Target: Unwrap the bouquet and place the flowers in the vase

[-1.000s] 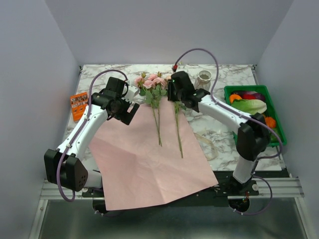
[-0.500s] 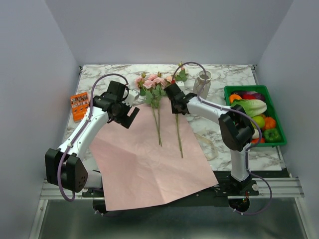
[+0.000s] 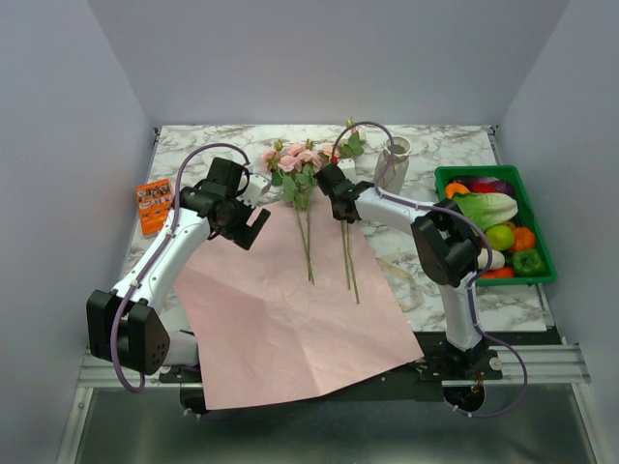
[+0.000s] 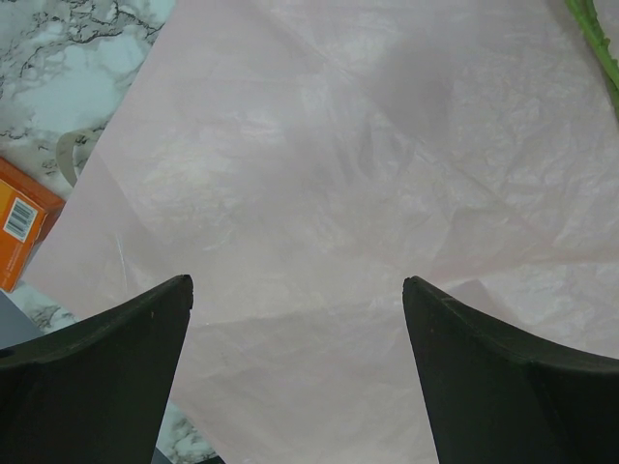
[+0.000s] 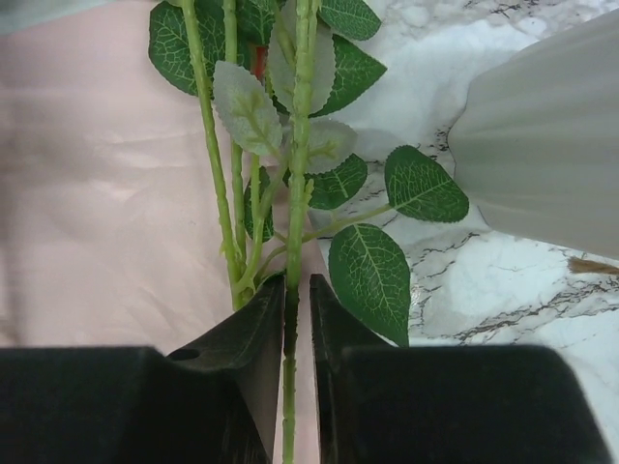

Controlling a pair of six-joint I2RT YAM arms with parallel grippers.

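On the marble table [image 3: 435,242] the paper [image 3: 280,309] is laid flat: unwrapping is judged done. One stem [image 5: 300,145] at its far edge is pinched by the right gripper [image 5: 298,290]; the left gripper [image 4: 297,282] is spread wide, empty. The vase [image 3: 394,164], just right, is unfilled.

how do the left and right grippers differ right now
The left gripper stands wide open with nothing between its fingers; the right gripper is closed on a green flower stem. The left gripper hangs over bare pink paper, while the right gripper sits at the paper's edge, beside the vase. Both have dark fingers.
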